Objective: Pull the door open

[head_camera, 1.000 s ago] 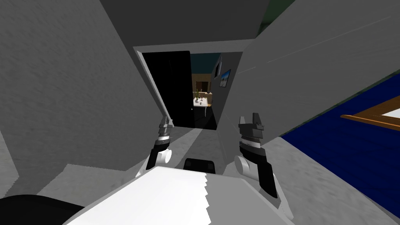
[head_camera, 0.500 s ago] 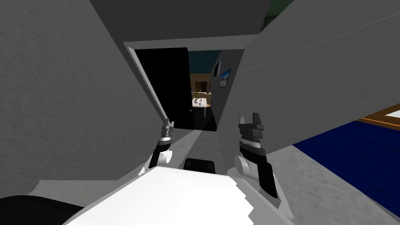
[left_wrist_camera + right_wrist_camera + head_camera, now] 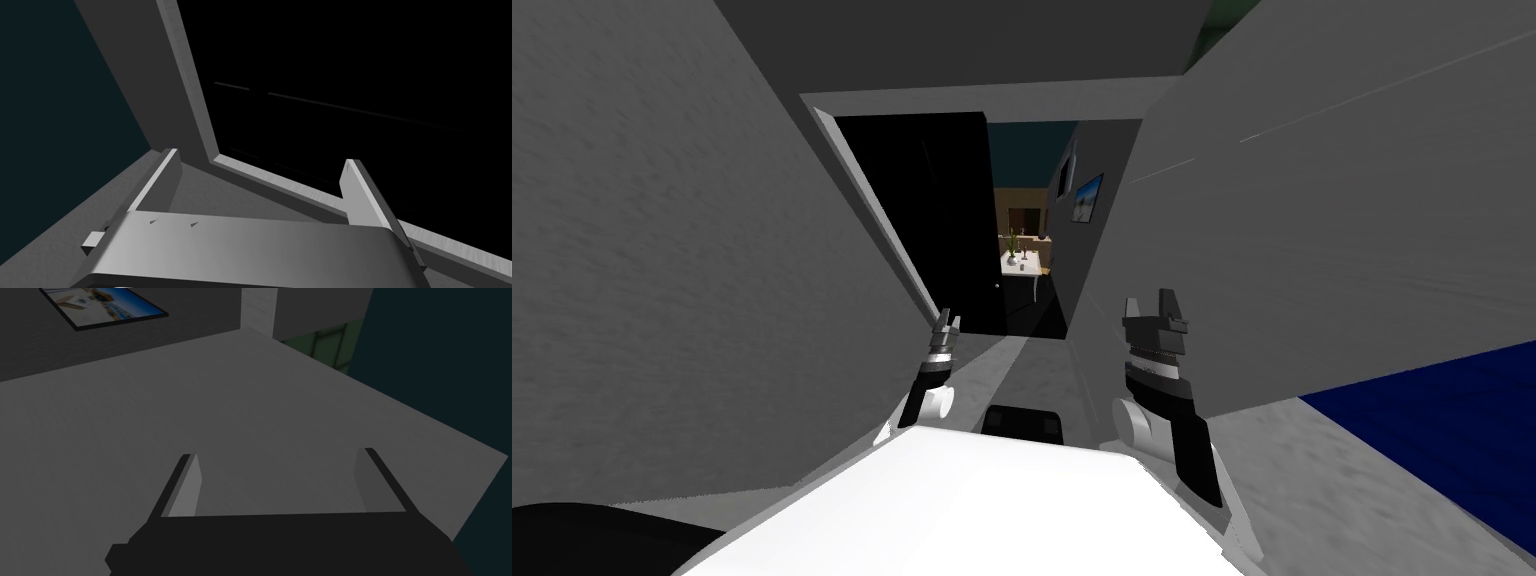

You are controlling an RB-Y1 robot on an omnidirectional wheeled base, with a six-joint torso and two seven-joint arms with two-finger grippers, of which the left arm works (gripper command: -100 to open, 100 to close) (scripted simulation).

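While the left end effector (image 3: 260,187) stands fully open and holds nothing, its fingers (image 3: 162,177) bracket a corner of the grey door frame (image 3: 191,100), with a black area (image 3: 350,60) beyond. The right end effector (image 3: 280,485), equally wide and holding nothing, faces the grey door (image 3: 1312,250), which is angled out on my right. The doorway (image 3: 1022,300) gapes between door edge and frame.

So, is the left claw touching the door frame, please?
Cannot tell. In the left wrist view, the open left claw overlaps the grey door frame, showing neither contact nor gap plainly.
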